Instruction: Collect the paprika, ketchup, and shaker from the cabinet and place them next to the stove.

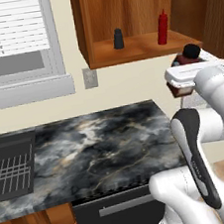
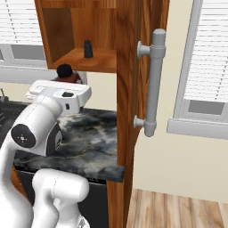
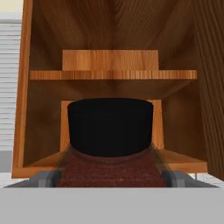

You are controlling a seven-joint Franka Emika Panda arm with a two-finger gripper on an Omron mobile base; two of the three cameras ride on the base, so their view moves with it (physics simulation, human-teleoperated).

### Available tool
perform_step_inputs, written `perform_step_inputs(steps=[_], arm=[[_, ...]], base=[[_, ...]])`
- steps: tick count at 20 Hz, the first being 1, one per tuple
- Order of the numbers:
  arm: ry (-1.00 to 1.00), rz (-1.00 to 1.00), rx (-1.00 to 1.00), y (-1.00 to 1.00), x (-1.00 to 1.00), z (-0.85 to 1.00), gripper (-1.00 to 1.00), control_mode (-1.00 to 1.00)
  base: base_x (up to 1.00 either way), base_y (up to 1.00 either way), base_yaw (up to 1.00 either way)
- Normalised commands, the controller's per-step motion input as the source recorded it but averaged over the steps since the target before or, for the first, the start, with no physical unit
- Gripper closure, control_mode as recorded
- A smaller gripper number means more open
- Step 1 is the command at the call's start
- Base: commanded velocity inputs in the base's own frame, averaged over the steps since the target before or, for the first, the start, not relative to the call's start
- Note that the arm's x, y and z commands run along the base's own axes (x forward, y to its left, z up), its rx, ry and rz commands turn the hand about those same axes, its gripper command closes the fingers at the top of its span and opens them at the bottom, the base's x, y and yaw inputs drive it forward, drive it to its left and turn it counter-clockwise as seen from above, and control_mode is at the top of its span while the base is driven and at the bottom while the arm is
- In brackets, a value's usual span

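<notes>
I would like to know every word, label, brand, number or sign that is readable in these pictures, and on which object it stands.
No text can be read in any view.
paprika: the black cap and reddish body show between the end effector fingers; no label faces the camera.
ketchup: plain red, no print.
shaker: plain dark, no marks.
cabinet: bare wood.

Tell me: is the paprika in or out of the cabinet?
Out: the paprika sits between the gripper fingers, below the cabinet shelf.

Paprika [image 3: 110, 144] sitting between pincer [image 3: 111, 178] fingers [image 3: 46, 178], black cap facing camera; cabinet [image 3: 109, 52] interior showing behind.
</notes>
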Motion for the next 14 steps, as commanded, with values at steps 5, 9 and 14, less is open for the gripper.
perform_step_inputs(steps=[5, 9, 14], arm=[[0.16, 0.00, 0.00, 0.08, -0.56, -0.15, 1.00, -1.00], [0.18, 0.00, 0.00, 0.01, -0.48, -0.05, 1.00, -1.00], [0.13, 0.00, 0.00, 0.00, -0.40, -0.07, 1.00, 1.00]], base=[[0.00, 0.00, 0.00], [0.00, 0.00, 0.00], [-0.14, 0.00, 0.00]])
